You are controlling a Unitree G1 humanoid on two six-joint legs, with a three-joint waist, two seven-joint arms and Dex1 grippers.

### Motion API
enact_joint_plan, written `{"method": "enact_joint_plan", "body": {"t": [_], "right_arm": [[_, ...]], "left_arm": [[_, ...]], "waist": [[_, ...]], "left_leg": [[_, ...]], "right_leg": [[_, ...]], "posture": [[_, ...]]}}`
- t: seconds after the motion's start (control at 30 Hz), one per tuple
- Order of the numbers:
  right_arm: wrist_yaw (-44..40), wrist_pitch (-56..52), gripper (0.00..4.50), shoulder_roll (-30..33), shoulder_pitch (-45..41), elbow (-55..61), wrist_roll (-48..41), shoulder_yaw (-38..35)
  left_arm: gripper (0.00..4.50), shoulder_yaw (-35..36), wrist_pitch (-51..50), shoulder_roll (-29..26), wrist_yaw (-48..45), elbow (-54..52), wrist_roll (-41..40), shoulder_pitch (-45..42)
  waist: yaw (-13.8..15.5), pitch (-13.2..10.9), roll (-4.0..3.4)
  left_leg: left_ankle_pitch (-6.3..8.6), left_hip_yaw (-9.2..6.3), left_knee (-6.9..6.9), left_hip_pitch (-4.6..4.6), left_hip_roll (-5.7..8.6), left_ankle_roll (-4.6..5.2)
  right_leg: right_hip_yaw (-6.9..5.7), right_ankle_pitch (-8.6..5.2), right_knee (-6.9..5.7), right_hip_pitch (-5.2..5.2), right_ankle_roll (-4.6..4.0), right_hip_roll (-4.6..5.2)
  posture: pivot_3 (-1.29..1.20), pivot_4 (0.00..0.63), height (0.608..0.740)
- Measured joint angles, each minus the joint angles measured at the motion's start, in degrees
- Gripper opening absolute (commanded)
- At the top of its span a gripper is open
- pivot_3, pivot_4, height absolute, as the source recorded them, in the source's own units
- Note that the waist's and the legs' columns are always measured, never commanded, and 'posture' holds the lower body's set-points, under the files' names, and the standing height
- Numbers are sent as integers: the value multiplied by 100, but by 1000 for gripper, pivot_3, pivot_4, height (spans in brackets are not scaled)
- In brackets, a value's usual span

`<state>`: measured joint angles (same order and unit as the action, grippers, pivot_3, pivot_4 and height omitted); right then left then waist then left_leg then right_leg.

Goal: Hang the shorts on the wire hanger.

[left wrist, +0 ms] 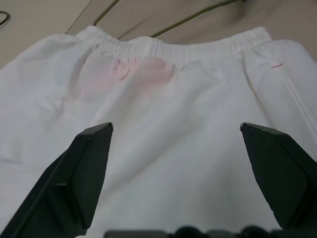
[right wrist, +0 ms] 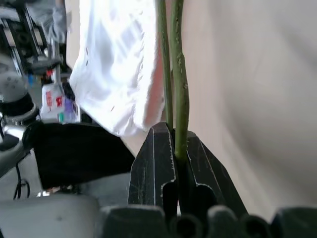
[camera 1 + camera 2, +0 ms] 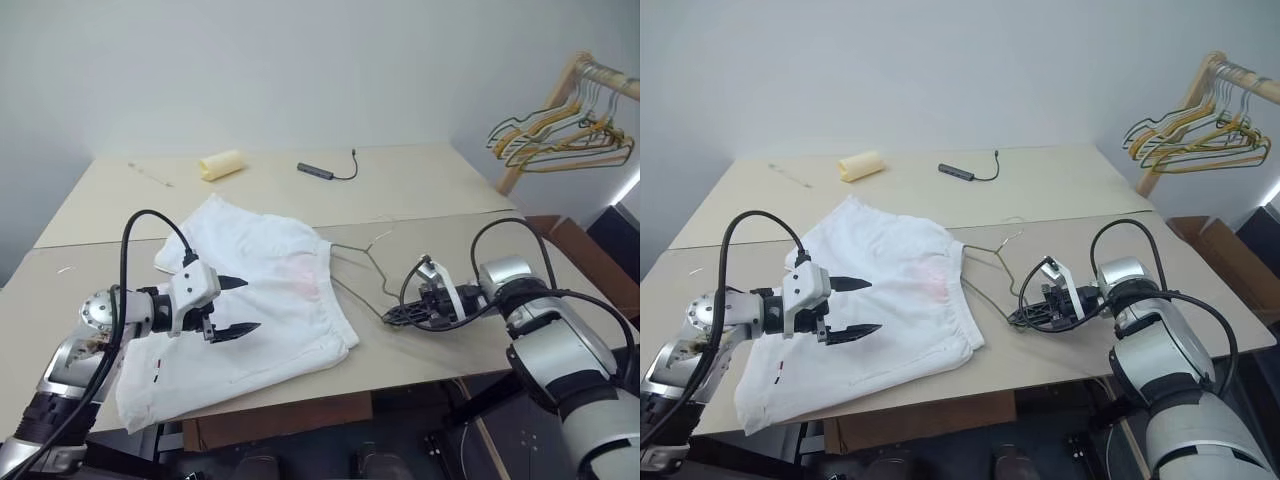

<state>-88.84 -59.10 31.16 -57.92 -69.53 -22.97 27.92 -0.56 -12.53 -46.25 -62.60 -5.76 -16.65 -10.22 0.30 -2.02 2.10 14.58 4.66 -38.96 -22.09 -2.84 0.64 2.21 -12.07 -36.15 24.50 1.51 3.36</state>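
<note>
shorts (image 3: pixel 250 300), one white pair, lie flat on the tan table (image 3: pixel 420 190) in the lower left-centre of the head frame. we see their long axis running from the upper centre down toward the lower left, with the gathered waistband along the right edge and the leg hems at the lower left. a faint pink patch sits near the waistband. one wire hanger (image 3: pixel 362 275) lies on the table just right of the waistband, its wire reaching toward the lower right into our right gripper (image 3: pixel 392 316), whose jaws are clamped together on the wire. our left gripper (image 3: pixel 236 306) hovers over the shorts at the left with its two fingers spread wide, holding nothing. at the upper centre we count one yellow roll (image 3: pixel 221 165) and one dark cabled stick (image 3: pixel 318 171). a cluster of hangers (image 3: pixel 560 135) hangs on a rack at the upper right.
</note>
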Motion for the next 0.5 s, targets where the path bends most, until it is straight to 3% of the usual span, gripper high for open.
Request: {"method": "enact_joint_plan", "body": {"t": [0.27, 0.5], "right_arm": [[388, 629, 0, 1, 38, -138, 342, -1224], [1939, 2196, 0, -347, 1436, 2303, 740, -1682]], "left_arm": [[4470, 67, -10, 0, 140, -112, -1, 197], [4470, 329, -260, -58, -105, -128, -474, -63]], "waist": [[60, -1, -2], [10, -2, -7]], "left_leg": [[-1, 3, 0, 2, -1, -1], [-1, 6, 0, -10, -4, -2]], "right_leg": [[1, 1, -8, 5, -2, 0], [3, 1, -9, 19, -1, -2]], "posture": [[77, 0, 740], [36, 0, 740]]}}
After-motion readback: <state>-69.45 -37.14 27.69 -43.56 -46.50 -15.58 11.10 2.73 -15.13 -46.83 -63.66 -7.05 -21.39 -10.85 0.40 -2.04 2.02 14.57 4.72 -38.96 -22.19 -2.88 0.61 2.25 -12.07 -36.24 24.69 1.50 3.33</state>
